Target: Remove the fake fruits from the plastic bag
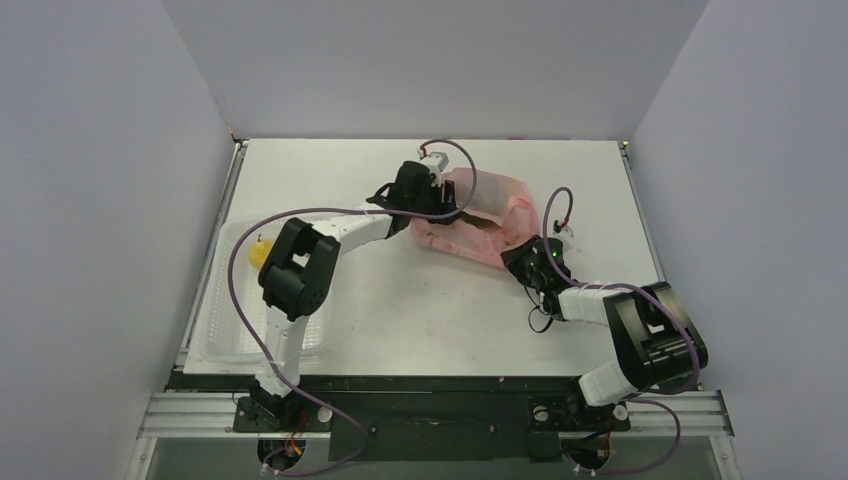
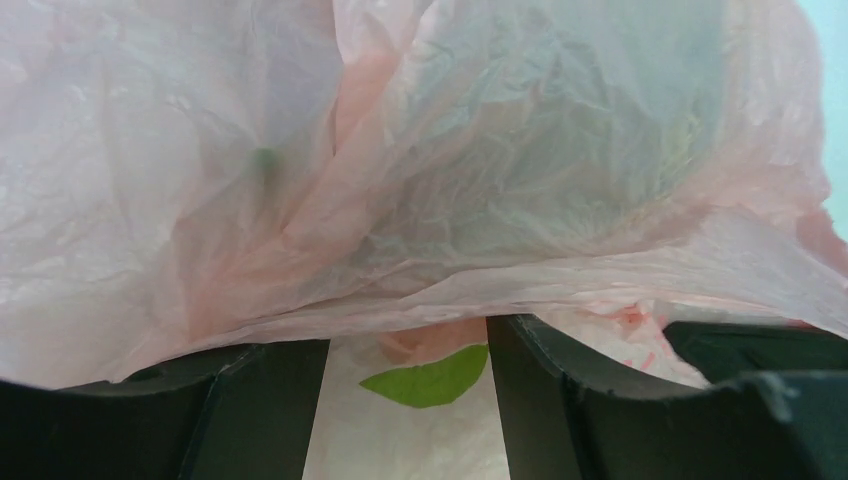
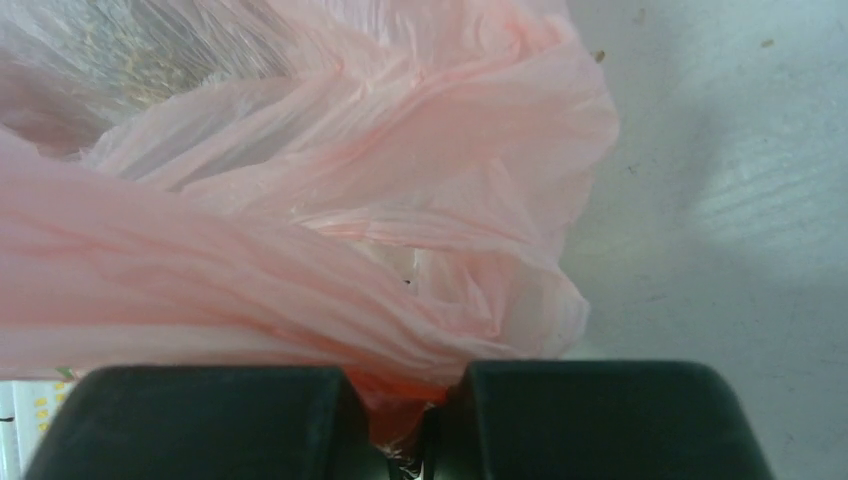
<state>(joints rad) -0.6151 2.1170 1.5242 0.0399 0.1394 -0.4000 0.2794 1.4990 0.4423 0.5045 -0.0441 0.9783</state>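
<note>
Grey walls (image 1: 100, 200) stand round a white table (image 1: 400, 310). I count two robot arms, one pink plastic bag (image 1: 480, 215) at the far middle of the table, and one clear tray (image 1: 225, 335) at the near left. One small yellow fruit (image 1: 260, 252) lies at the tray's far end, partly behind the left arm.

Whatever is inside the bag is hard to make out. Only a dull green spot (image 2: 265, 160) shows through the crinkly film.

The left claw (image 2: 408, 400) is pushed into the bag's left side. Its fingers (image 2: 250, 420) stand about half apart, with film and a green leaf print (image 2: 430, 378) in the gap. Their tips are hidden under the film, so I cannot tell if they touch a fruit.

The right claw (image 3: 400, 425) is squeezed tight on a bunched bit of the bag at its near right corner.
</note>
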